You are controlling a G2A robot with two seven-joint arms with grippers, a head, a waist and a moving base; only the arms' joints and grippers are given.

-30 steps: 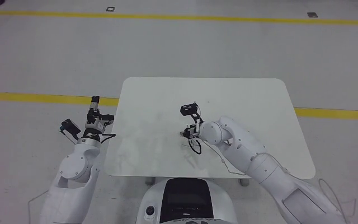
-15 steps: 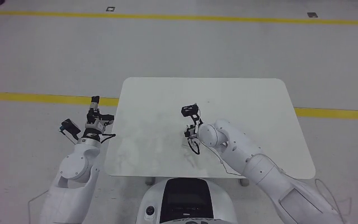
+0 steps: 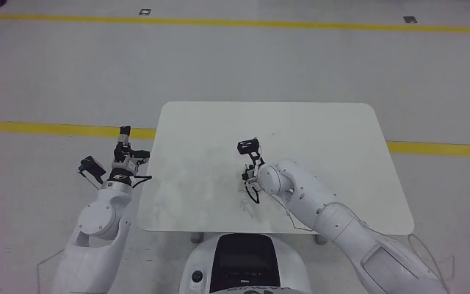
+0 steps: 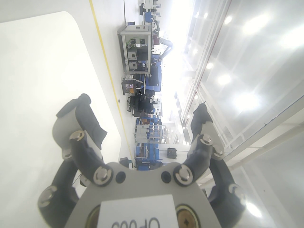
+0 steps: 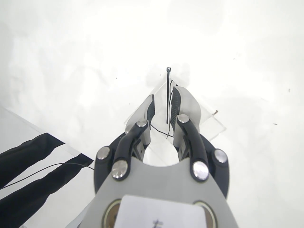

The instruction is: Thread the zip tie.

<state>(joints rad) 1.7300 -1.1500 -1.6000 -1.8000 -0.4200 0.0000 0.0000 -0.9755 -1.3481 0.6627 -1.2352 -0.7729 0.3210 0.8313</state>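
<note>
**A:** Any writing worth reading? And where's the zip tie?

**B:** Just a white sticker (image 5: 163, 211) on each gripper's base, print cropped at the edge, not legible. Spotted the black zip tie (image 5: 168, 96) between the fingers of the right gripper (image 5: 163, 92), over a clear acrylic plate (image 5: 211, 124) on the white table (image 3: 330, 132). Fingers parted only slightly, not pinching it.

**A:** Anything else around?

**B:** Two black strips (image 5: 30, 149) off to one side. Left gripper (image 4: 141, 104) spread wide, holding nothing, parked past the table's left edge. Versus a second ago: slight inward nudge of the right forearm, no shift on the left.
</note>
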